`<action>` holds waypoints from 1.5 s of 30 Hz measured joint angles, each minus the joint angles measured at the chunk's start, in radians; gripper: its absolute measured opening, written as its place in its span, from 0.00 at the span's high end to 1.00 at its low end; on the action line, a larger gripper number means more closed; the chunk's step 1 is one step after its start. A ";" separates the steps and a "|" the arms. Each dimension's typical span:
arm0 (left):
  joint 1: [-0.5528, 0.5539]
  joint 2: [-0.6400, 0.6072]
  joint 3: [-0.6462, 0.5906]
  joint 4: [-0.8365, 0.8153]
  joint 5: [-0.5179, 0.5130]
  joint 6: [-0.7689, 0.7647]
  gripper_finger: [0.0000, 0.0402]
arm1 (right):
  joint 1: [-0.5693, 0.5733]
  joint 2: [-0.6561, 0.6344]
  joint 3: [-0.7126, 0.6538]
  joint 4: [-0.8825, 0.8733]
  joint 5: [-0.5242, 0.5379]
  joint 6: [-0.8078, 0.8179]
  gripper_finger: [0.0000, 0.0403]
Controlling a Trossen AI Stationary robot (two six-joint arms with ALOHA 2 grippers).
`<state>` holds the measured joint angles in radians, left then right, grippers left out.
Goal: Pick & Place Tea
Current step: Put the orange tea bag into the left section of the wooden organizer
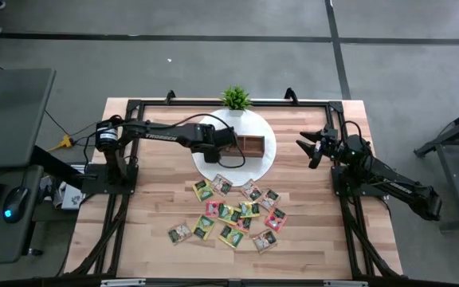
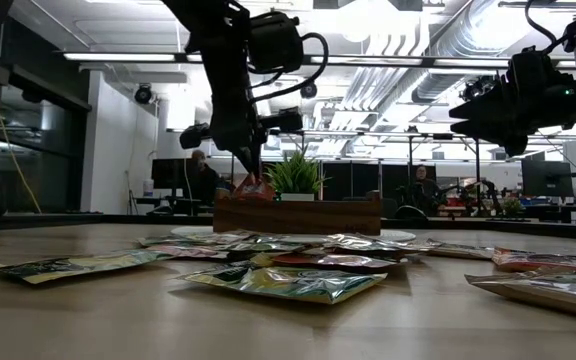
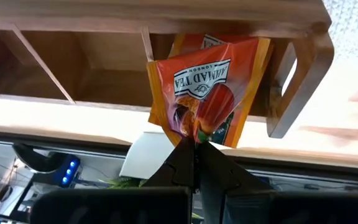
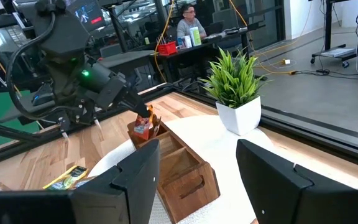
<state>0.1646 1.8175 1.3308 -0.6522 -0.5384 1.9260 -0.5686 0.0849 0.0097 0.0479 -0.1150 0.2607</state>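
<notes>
My left gripper [image 3: 196, 142] is over the left end of the brown wooden tray [image 1: 255, 145] and is shut on an orange-red tea sachet [image 3: 207, 81] printed "Ahmad Tea". The sachet reaches into the tray's end compartment, beside the handle cut-out [image 3: 289, 78]. In the low view the left gripper [image 2: 252, 170] stands just above the tray's [image 2: 298, 214] rim. The other tea sachets [image 1: 233, 214], green, yellow, pink and grey, lie flat and scattered on the table nearer the front. My right gripper [image 1: 309, 148] hovers open to the right of the tray. My left gripper pinches the orange-red sachet by the middle of its upper edge [image 3: 197, 129] between the two fingertips. The fingers come from above, pointing down. The sachet [image 2: 254, 188] hangs upright below them, its lower part dipping behind the tray's wall; whether it touches the tray's floor cannot be seen.
The tray sits on a round white plate [image 1: 268, 159]. A small green potted plant [image 1: 236, 100] stands at the plate's far edge. A black frame [image 1: 134, 108] runs around the wooden table. Bare wood lies left and right of the sachet pile. People sit at desks in the room beyond.
</notes>
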 joint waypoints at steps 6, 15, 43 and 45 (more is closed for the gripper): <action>0.004 0.000 0.000 0.002 0.024 0.008 1.00 | 0.000 0.000 0.000 0.000 0.000 0.000 0.48; 0.040 0.000 0.000 -0.004 -0.020 0.019 1.00 | 0.000 0.000 0.000 0.000 0.000 0.000 0.48; 0.052 0.000 0.000 0.000 -0.019 -0.020 0.70 | 0.000 0.000 0.000 0.000 0.000 0.000 0.48; 0.052 0.000 0.000 0.000 -0.029 -0.020 0.66 | 0.000 0.000 0.000 0.000 0.000 0.000 0.48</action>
<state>0.2169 1.8179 1.3304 -0.6518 -0.5671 1.9060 -0.5686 0.0845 0.0098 0.0483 -0.1151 0.2607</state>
